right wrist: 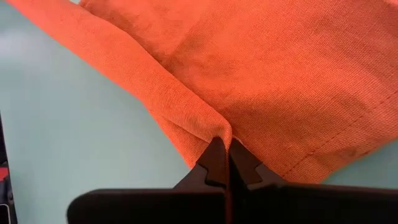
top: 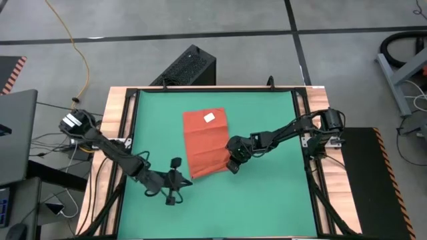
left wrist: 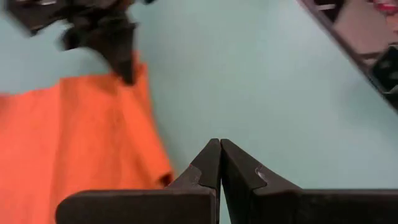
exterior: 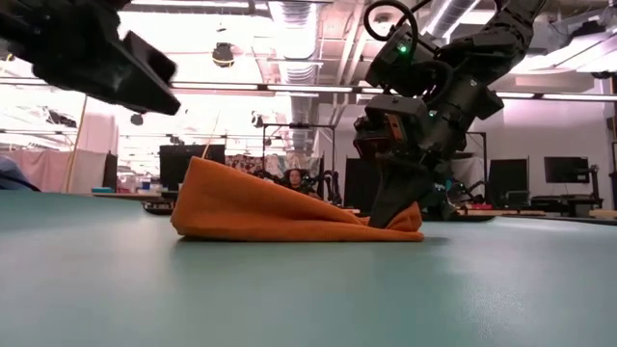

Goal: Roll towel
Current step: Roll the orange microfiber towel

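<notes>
The orange-red towel (top: pixel 205 143) lies on the green mat (top: pixel 267 120), with its small white tag (top: pixel 209 118) near the far edge. In the low view the towel (exterior: pixel 280 207) rises to a peak on one side. My right gripper (top: pixel 233 165) is shut on the towel at its near right corner. My left gripper (left wrist: pixel 220 146) is shut and empty. It hovers above the mat just off the towel's near left corner (left wrist: pixel 163 179) and also shows in the high view (top: pixel 187 180). My right gripper pinches a raised fold of cloth (right wrist: pixel 219 132) at the towel's near right corner between its two fingers. The fingers (exterior: pixel 390 202) come from above, pointing down. The pinched corner sits low at the mat, and the rest of the towel lies on the mat.
A black frame (top: pixel 119 133) borders the mat on all sides. Bare mat lies on the near side of the towel (top: pixel 220 207) and to its right. A black box (top: pixel 190 67) stands on the floor beyond the far edge.
</notes>
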